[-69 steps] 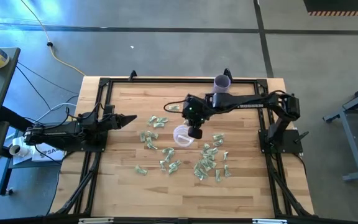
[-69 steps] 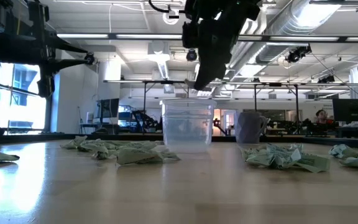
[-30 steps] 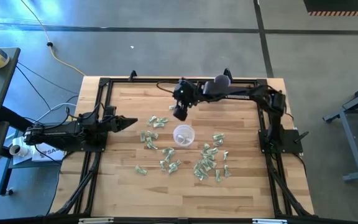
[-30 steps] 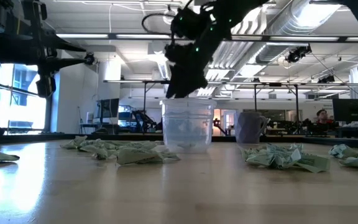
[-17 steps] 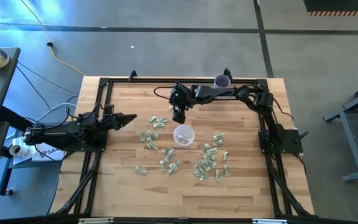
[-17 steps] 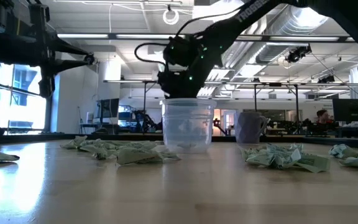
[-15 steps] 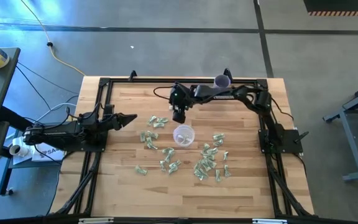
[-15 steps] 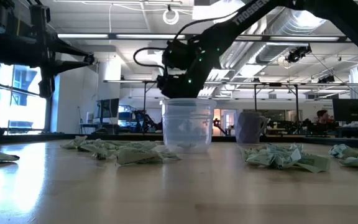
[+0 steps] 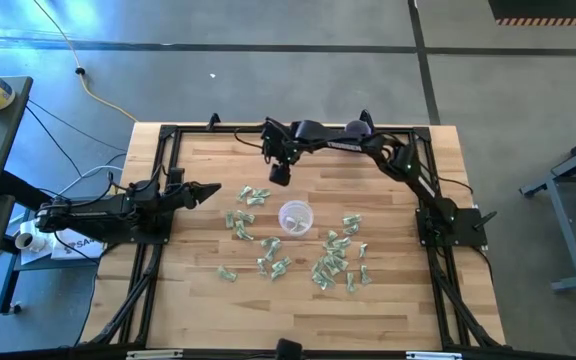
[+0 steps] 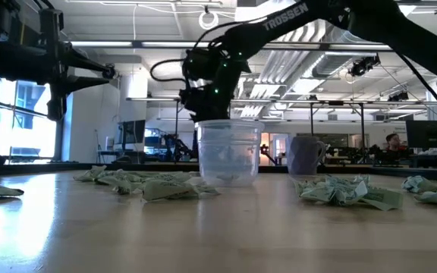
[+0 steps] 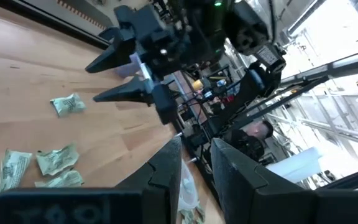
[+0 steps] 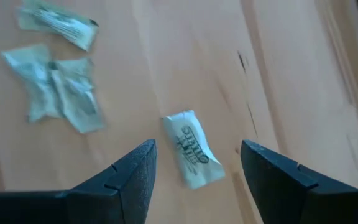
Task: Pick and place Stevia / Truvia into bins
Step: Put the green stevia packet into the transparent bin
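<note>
Where the high view looks down on the wooden counter point(image 9: 388, 290), the right gripper point(image 9: 279, 176) reaches over its far side, beyond the clear cup point(image 9: 295, 216), with green sachets point(image 9: 333, 262) scattered around. Left gripper point(image 9: 211, 190) waits at the left edge. At counter level, the cup point(image 10: 229, 152) stands upright among sachets point(image 10: 346, 192). From the right wrist, spread, empty fingers point(image 12: 132, 177) frame one sachet point(image 12: 191, 149). From the left wrist, its fingers point(image 11: 166, 168) stand slightly parted, holding nothing.
</note>
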### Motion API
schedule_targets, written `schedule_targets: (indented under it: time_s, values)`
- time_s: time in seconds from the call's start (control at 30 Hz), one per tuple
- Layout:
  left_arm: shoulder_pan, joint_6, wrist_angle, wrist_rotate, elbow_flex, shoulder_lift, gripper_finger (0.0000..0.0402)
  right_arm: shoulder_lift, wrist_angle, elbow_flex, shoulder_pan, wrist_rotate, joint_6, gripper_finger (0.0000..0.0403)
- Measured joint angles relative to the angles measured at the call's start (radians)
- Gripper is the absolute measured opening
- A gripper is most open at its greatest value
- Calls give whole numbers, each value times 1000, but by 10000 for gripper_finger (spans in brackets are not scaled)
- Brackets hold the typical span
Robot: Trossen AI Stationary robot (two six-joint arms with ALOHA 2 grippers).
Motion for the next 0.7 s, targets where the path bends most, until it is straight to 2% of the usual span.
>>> schedule_targets:
  time_s: [0.33, 0.53, 0.6, 0.7]
  values:
    - [0, 2, 0, -6, 0, 0, 124, 5, -97, 62, -30, -4, -24, 224]
    - [0, 6, 0, -6, 0, 0, 124, 5, -123, 62, -47, 55, -25, 224]
    - [0, 9, 0, -8, 0, 0, 124, 5, -126, 62, -50, 10, -43, 225]
    - [0, 11, 0, -10, 0, 0, 124, 15, -155, 62, -55, -129, -96, 225]
